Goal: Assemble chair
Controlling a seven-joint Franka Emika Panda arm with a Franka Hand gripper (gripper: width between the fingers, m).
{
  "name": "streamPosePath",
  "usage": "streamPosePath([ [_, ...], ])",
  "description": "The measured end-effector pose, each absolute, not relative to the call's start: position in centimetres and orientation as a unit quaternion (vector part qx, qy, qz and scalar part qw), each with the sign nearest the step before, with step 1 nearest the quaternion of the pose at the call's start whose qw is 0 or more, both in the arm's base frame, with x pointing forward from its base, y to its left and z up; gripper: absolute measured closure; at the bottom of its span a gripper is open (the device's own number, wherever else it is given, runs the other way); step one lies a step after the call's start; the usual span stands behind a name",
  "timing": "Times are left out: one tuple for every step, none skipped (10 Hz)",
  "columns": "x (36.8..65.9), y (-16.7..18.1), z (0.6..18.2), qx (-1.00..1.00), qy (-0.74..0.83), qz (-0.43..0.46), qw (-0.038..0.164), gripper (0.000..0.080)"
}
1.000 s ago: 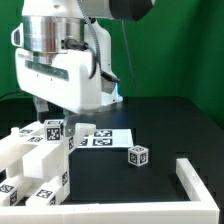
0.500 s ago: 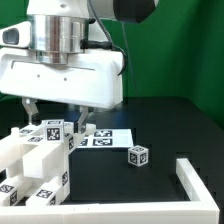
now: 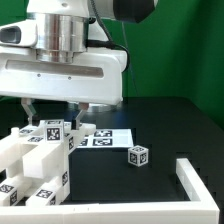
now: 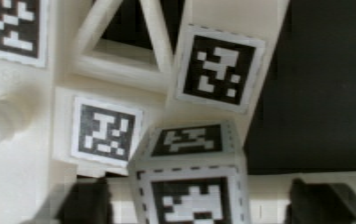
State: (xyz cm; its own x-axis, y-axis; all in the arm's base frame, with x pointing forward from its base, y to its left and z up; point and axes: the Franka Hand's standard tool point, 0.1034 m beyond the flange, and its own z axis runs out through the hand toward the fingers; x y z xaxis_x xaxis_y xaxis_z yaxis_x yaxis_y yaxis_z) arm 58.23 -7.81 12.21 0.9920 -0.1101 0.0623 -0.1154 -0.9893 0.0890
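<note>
The chair parts are chunky white tagged blocks and panels, clustered at the exterior view's lower left (image 3: 35,160). One small tagged white cube (image 3: 139,154) lies alone on the black table. My gripper (image 3: 57,110) hangs just above the cluster, its fingers (image 3: 30,106) spread wide either side of the top tagged block (image 3: 52,129). In the wrist view the gripper (image 4: 207,205) is open, with dark fingers (image 4: 90,200) on both sides of a tagged white block (image 4: 193,195) and gaps between them. A cross-braced frame part (image 4: 130,45) lies beyond.
The marker board (image 3: 108,139) lies flat behind the cluster. A low white L-shaped corner rail (image 3: 197,180) runs along the exterior view's lower right. A green wall stands behind the black table.
The hand has turned about its axis, so its broad face now fronts the exterior view with both fingers showing. Since half a second ago it has hardly moved.
</note>
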Motion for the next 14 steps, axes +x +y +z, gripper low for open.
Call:
streamPosePath([
  [58.21,-7.82,12.15,0.997,-0.057,0.028,0.047,0.0412],
  [58.21,-7.83,12.15,0.997,-0.057,0.028,0.047,0.0519],
  [58.21,-7.84,12.14,0.996,-0.065,0.028,0.046,0.0519],
  [58.20,-7.84,12.14,0.996,-0.071,0.029,0.046,0.0517],
  [58.20,-7.84,12.14,0.996,-0.071,0.029,0.046,0.0517],
  [58.20,-7.86,12.14,0.996,-0.073,0.029,0.046,0.0517],
  [58.19,-8.15,12.22,0.988,-0.143,0.028,0.043,0.0517],
  [58.13,-8.60,12.09,0.974,-0.220,0.033,0.038,0.0517],
  [58.24,-8.73,12.03,0.955,-0.291,0.046,0.030,0.0517],
  [58.32,-8.63,12.02,0.937,-0.343,0.054,0.029,0.0517],
  [58.31,-8.68,12.03,0.921,-0.385,0.056,0.026,0.0517],
  [58.30,-8.74,12.01,0.904,-0.424,0.056,0.022,0.0517],
  [58.28,-8.77,12.00,0.883,-0.465,0.057,0.019,0.0517],
  [58.25,-8.77,12.01,0.860,-0.508,0.056,0.016,0.0517],
])
